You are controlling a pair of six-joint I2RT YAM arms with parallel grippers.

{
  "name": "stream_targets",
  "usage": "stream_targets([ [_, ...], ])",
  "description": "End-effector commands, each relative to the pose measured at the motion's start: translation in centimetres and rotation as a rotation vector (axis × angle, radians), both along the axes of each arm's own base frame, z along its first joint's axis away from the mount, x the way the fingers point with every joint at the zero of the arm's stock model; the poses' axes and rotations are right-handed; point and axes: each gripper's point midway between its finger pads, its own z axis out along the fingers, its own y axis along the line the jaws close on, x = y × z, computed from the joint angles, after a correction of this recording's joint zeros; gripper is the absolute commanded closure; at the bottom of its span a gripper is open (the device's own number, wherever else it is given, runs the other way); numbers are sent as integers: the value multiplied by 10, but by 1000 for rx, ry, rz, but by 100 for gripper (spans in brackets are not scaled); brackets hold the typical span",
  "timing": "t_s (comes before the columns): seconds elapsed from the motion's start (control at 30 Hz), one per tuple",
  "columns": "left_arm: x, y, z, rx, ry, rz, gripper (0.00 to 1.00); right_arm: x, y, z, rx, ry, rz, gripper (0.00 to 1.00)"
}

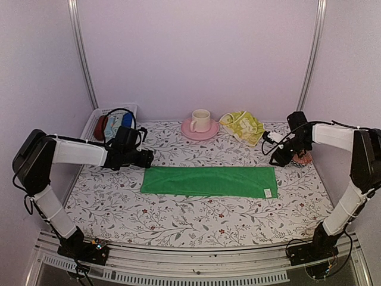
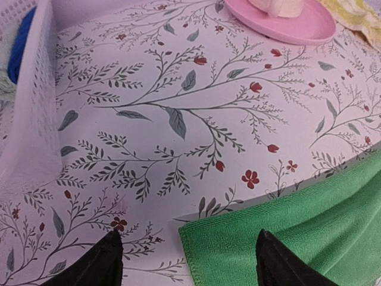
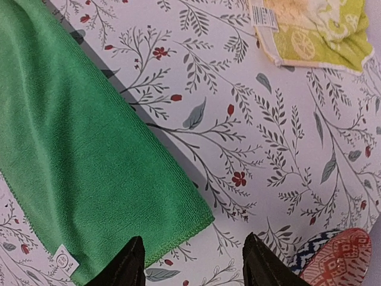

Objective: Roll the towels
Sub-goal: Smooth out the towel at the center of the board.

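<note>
The bright green towel (image 1: 208, 181) lies folded into a long flat strip across the middle of the table. My left gripper (image 1: 144, 158) is open just above its far left corner (image 2: 202, 235). My right gripper (image 1: 277, 157) is open just above its far right corner (image 3: 199, 217); a small white tag (image 3: 64, 260) shows on that end. Both grippers hold nothing. The pale yellow towel with green marks (image 1: 244, 126) lies crumpled at the back right and shows in the right wrist view (image 3: 315, 30).
A white basket (image 1: 95, 122) at the back left holds dark red, pale blue and deep blue cloth rolls. A pink saucer (image 1: 191, 132) with a cream cup (image 1: 200, 120) stands at the back centre. A red and blue patterned object (image 3: 336, 262) lies by the right gripper.
</note>
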Motion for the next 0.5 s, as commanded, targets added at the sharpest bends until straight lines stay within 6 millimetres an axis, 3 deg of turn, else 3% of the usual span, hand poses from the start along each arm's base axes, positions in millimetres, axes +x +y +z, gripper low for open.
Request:
stream_targets([
  [0.0,-10,-14,-22,6,59,-59,24,-5,-24,-19,57,128,-212,44],
  [0.17,-11,-16,-33,-8,85,-50,25,-4,-34,-39,121,204,-262,47],
  [0.47,-14,-21,-46,-28,133,-65,26,-13,-10,-50,262,303,-207,50],
])
